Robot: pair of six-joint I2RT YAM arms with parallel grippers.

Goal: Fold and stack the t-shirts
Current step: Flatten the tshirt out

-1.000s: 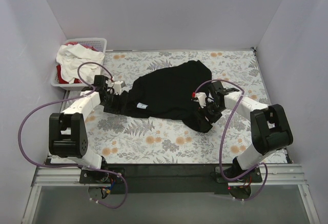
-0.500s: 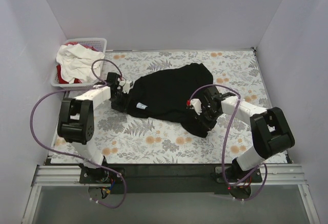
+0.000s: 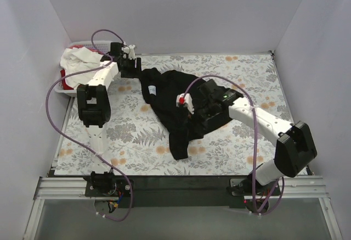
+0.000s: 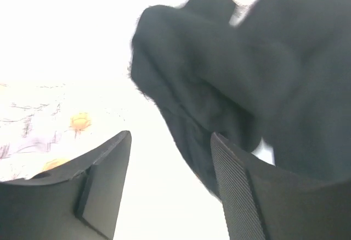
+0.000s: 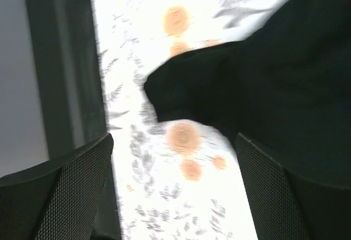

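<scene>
Arms have swung since the last frame: the black t-shirt (image 3: 170, 94) now sits skewed and bunched mid counter (image 3: 247, 75), tail trailing nearward, left pincer (image 4: 170, 138) and right pincer (image 5: 174, 138) both spread and empty, so flattening isn't done.

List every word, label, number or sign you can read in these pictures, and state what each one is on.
No text can be read in any view.
On the black t-shirt, the pale tag: too small to read.
Left and right wrist views: blurred, no lettering shows.
</scene>
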